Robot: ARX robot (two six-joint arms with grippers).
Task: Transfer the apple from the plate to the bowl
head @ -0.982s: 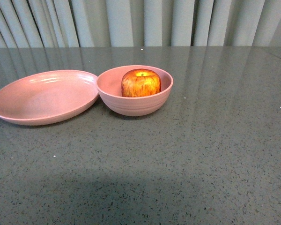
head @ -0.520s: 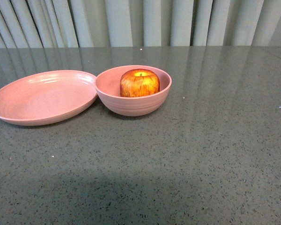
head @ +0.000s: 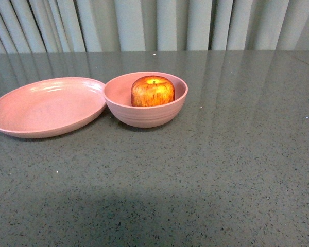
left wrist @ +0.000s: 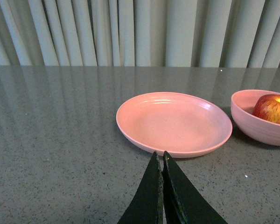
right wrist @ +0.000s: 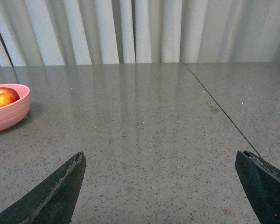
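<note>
Sitting upright in the pink bowl [head: 146,100], the red-and-yellow apple [head: 153,91] shows its dimpled top in the front view, while the shallow pink plate [head: 47,106] beside it lies bare, its rim touching or almost touching the bowl's wall on the speckled grey table [head: 206,170]; neither arm appears here. From the left wrist view, the left tool [left wrist: 161,161] hangs low before the near rim of the plate [left wrist: 174,123], its two dark fingers pressed together on nothing, with the bowl [left wrist: 261,122] and apple [left wrist: 272,108] off toward the frame's edge. From the right wrist view, the right tool [right wrist: 162,164] stands with its fingers spread wide over bare table [right wrist: 144,140], well apart from the bowl [right wrist: 8,114], where the apple [right wrist: 2,97] peeks above the rim. Judged from this, the transfer looks complete; what remains is likely only keeping both arms clear, without nudging bowl or plate.
</note>
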